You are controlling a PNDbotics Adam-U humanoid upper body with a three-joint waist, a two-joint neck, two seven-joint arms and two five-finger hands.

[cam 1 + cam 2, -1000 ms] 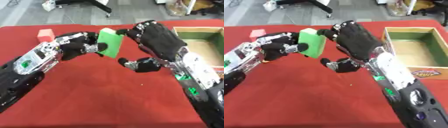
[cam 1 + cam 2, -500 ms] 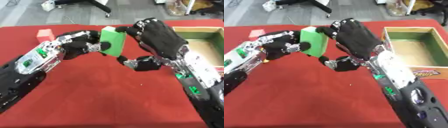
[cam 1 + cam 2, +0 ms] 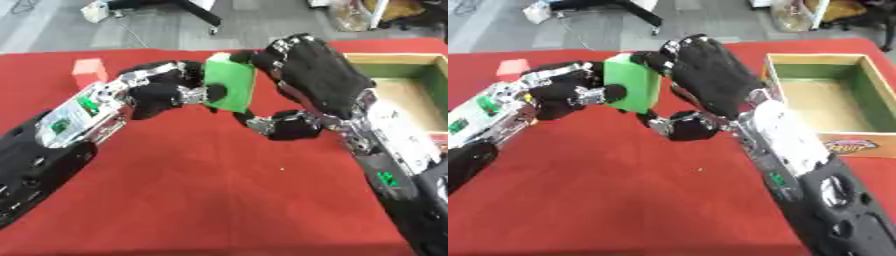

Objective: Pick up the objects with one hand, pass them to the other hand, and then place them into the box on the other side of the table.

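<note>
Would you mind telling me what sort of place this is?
Probably a lab or workshop: a red-covered table on a grey floor, with wheeled equipment bases behind.

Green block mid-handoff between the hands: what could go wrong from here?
1. The left hand pinches the green block above the red table; the right hand reaches its top edge and bottom corner, but an early release could drop it.
2. The box sits to the right of the right hand, whose arm could clip its wall.
</note>
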